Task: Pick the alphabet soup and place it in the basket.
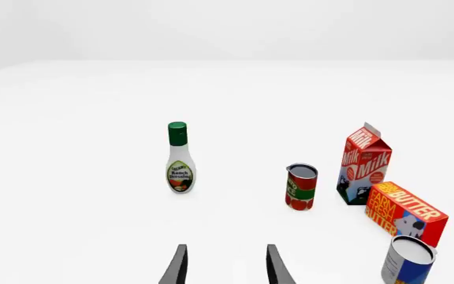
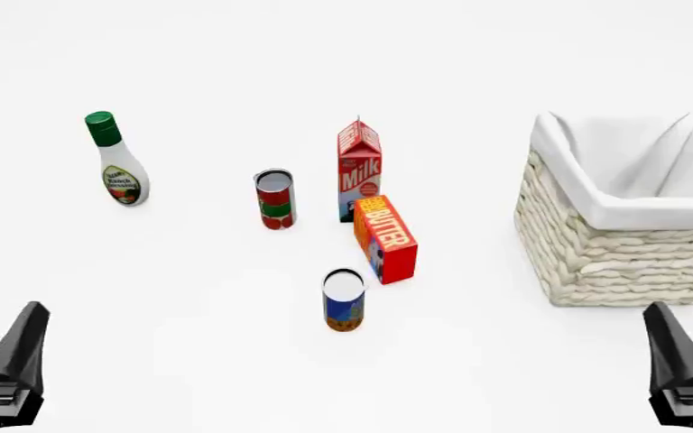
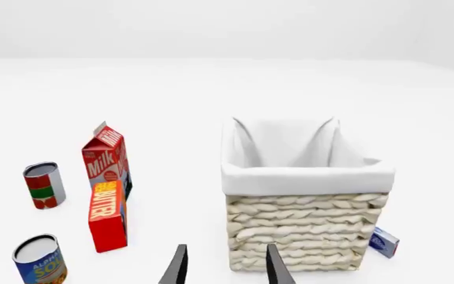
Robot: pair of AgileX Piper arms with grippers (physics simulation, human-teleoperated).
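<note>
The alphabet soup is a small upright can with a silver-white top and a blue label, standing in the middle of the table in front of the butter box; it also shows in the wrist views. The basket is a big cream wicker one with a white cloth lining, at the right. My left gripper sits low at the front left, open and holding nothing. My right gripper sits low at the front right, open and holding nothing.
A red and green can, a milk carton and a butter box stand behind the soup. A ranch dressing bottle stands at the back left. A small blue and white box lies beside the basket.
</note>
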